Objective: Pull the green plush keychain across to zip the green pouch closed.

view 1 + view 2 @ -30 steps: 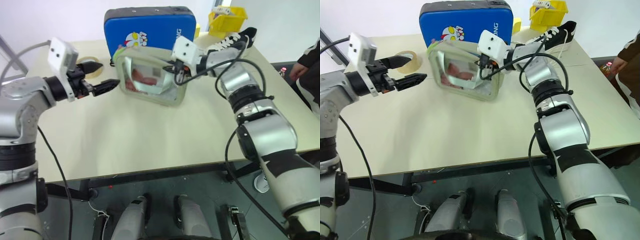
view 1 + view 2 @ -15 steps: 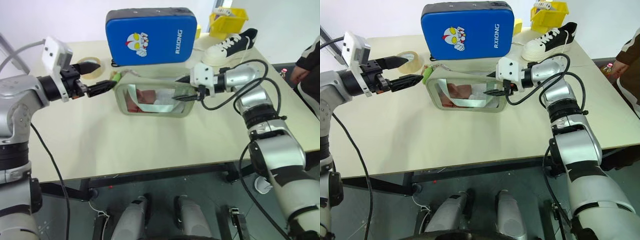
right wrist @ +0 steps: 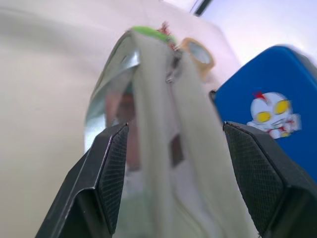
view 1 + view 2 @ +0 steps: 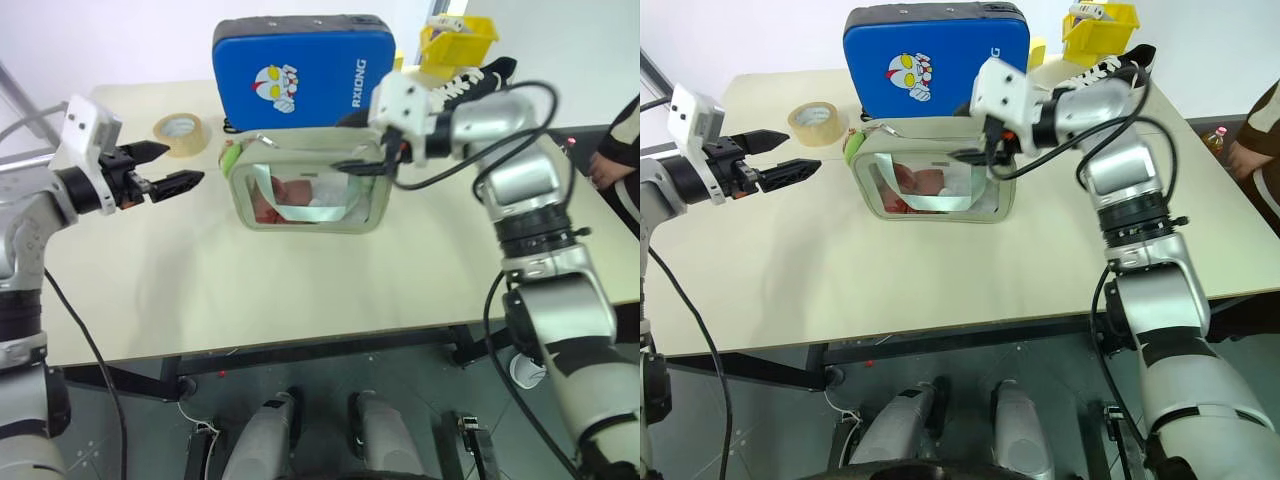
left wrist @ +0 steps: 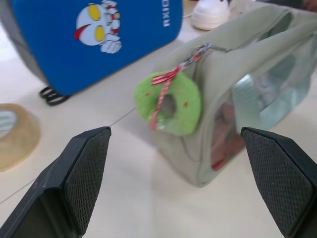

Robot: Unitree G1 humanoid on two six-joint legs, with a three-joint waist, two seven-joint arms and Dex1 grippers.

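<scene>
We see the left (image 4: 165, 170) gripper gaping empty, the right one closing on the pouch, the green plush keychain (image 5: 170, 103) partly hiding the green pouch (image 4: 310, 190) end.

We note the green pouch (image 4: 306, 188): soft matt cloth, pale sage, with a glossy clear plastic window that catches reflections. The green plush keychain (image 5: 170, 103) looks fuzzy, felt-like, tied with a thin red-and-white ribbon. Behind, the blue case (image 4: 302, 68) has a smooth, slightly shiny printed shell. The tape roll (image 4: 180, 133) is glossy tan. The table (image 4: 300, 280) is matt and smooth. The left gripper's fingers (image 5: 85, 167) show finely textured black pads.
</scene>
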